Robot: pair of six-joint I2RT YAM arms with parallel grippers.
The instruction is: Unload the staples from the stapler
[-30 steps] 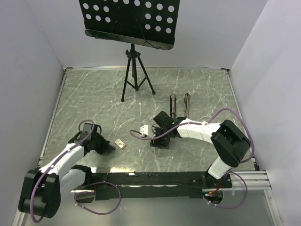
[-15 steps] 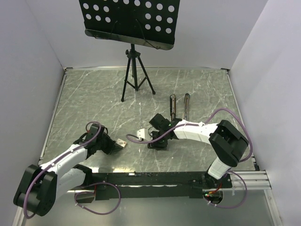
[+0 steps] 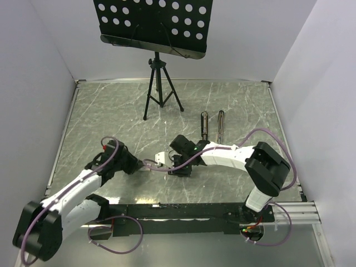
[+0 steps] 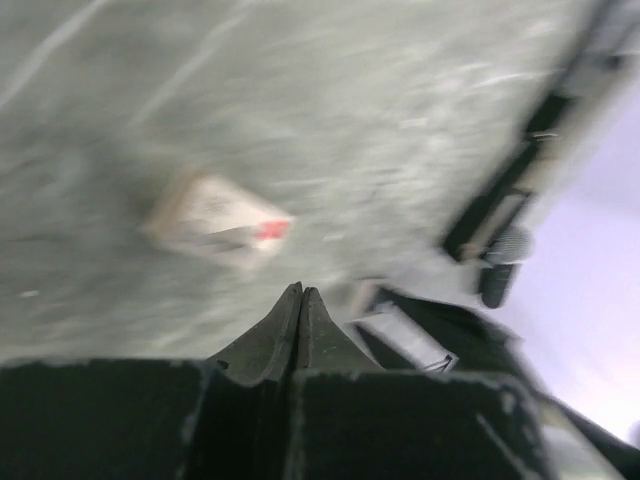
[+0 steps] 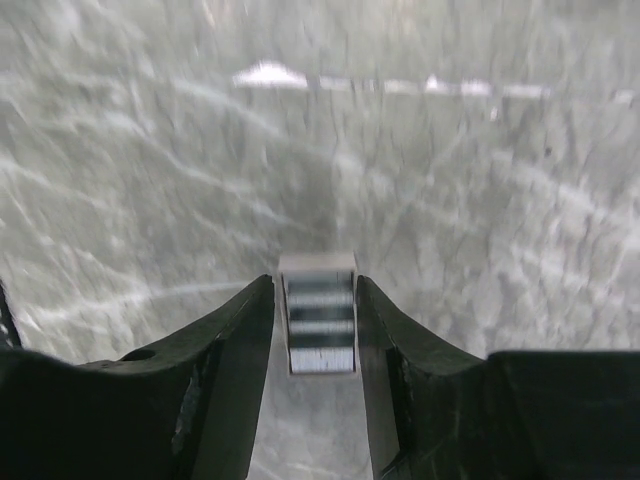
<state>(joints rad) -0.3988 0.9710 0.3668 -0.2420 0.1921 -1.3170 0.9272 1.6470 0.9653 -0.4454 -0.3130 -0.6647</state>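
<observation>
The stapler (image 3: 204,125) lies as a slim dark bar on the marble table, right of centre, with a second similar bar (image 3: 221,123) beside it. The staples (image 4: 215,215), a small tan block with a red mark, lie just ahead of my left gripper (image 4: 300,290), whose jaws are pressed together with nothing between them. In the top view the block shows at my left gripper's fingertips. My right gripper (image 5: 315,285) has a finger against each side of a small white tray (image 5: 320,325) holding silvery striped rows. From above, that tray (image 3: 160,159) sits between my right gripper's fingers, a short way from the stapler.
A black tripod (image 3: 161,95) carrying a perforated music-stand desk (image 3: 151,25) stands at the back centre. White walls close in left, right and rear. A purple cable (image 3: 153,165) loops between the two grippers. A metal rail (image 3: 183,211) runs along the near edge.
My left gripper has swung right, up to the tan block, and stayed shut. My right gripper has slid left with the white tray, and its jaws have narrowed onto it.
</observation>
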